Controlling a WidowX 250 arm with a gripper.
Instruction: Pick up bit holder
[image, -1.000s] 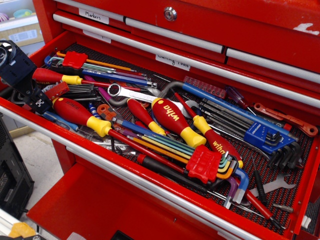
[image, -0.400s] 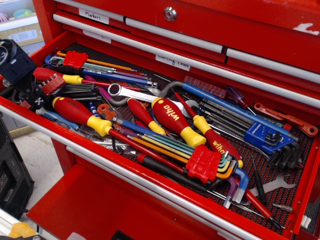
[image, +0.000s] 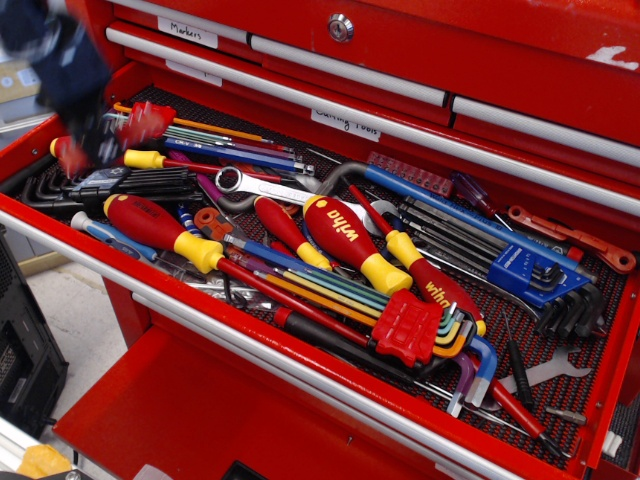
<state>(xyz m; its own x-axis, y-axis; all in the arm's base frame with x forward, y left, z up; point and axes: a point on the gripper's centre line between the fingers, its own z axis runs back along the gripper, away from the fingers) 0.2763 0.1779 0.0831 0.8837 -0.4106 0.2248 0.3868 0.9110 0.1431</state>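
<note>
My gripper (image: 92, 140) is a dark, motion-blurred shape above the far left end of the open red drawer (image: 300, 375). A small red piece hangs blurred at its lower end; I take it to be the bit holder (image: 68, 157), raised off the black hex keys (image: 140, 185) it lay on. The blur hides the fingers and the bits. The gripper looks shut on this red piece.
Red-and-yellow screwdrivers (image: 345, 240) lie across the drawer's middle. Red blocks fanning coloured hex keys sit at the front (image: 405, 328) and back left (image: 150, 118). Another red strip of bits (image: 410, 175) lies at the back. A blue hex-key holder (image: 525, 272) sits on the right.
The gripper has risen quickly from the drawer's left front corner up and slightly to the right. The small red piece has left the black hex keys and gone up with it.
</note>
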